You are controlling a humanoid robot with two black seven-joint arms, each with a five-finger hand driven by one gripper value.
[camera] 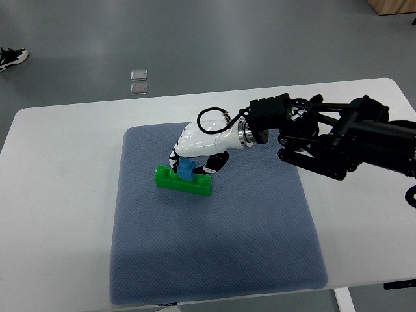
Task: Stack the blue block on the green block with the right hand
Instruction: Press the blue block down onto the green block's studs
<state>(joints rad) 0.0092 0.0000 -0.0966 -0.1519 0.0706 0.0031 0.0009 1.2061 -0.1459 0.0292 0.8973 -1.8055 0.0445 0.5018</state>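
The right hand [195, 151], white with dark finger joints, reaches in from the right edge on a black arm [344, 140] and hangs over the upper left part of the mat. Its fingers [177, 156] curl downward and close around the blue block [186, 170], which sits just beneath them; most of the block shows. A thin black cable [209, 119] loops above the wrist, where a metal ring joins the white hand to the arm.

Directly under the hand, touching the blue block from below, lies the green block [183, 181], a long studded brick set at a slight slant, its left end a little farther from the robot than its right. The blue block sits near the middle of its top; whether it is fully pressed onto the studs cannot be told.

Both blocks rest on a blue-grey mat [214, 260] that spreads well beyond the hand towards the robot and to either side. The mat lies on a white table [58, 195]. Beyond the table, well past the fingertips, two small clear squares [138, 82] lie on the grey floor [260, 39], and far to the left of the hand a black and white shoe [12, 57] shows at the picture's edge.
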